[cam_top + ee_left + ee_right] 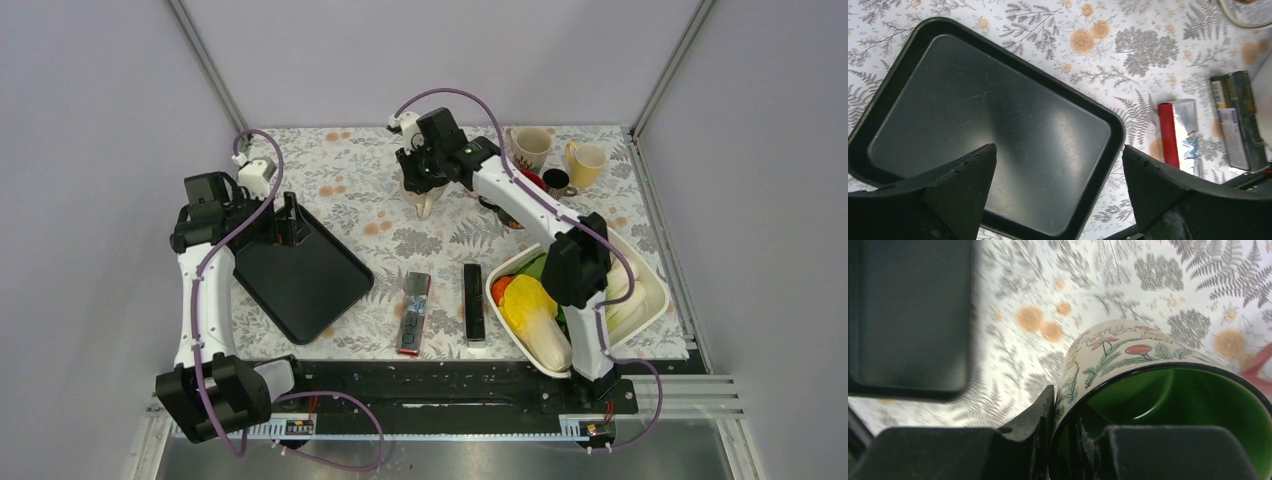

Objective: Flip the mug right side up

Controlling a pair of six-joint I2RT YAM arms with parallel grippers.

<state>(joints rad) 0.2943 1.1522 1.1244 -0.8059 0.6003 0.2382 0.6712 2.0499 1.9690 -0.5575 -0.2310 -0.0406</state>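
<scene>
**Top external first: mug's on a thin rim pinch, here's what worries me**

Top external: the right gripper (424,185) is at the far middle of the table (360,170), with the mug (427,207) poking out right under it. I can't tell from here whether the base is touching the cloth. Several other cups (530,148) stand well off to the right, so they're not a collision problem. The left gripper (285,222) hovers over the black tray (300,275), holding nothing.

Left wrist: the left gripper (1058,150) is spread wide with just the bare tray (973,100) beneath it. It's nowhere near the mug, so it couldn't steady or catch it.

Right wrist: the right gripper (1060,415) is pinching the mug (1128,352) by its wall, one finger inside the green interior and one outside on the mushroom print. The mouth faces the camera.

My guess at the risks:
- With such a small contact patch, the mug could pivot or slide out of the pinch.
- If it's let go while the mug is tilted, it could roll back onto its side.
- The inside finger could drag the rim as it backs out and tip the mug over.
</scene>
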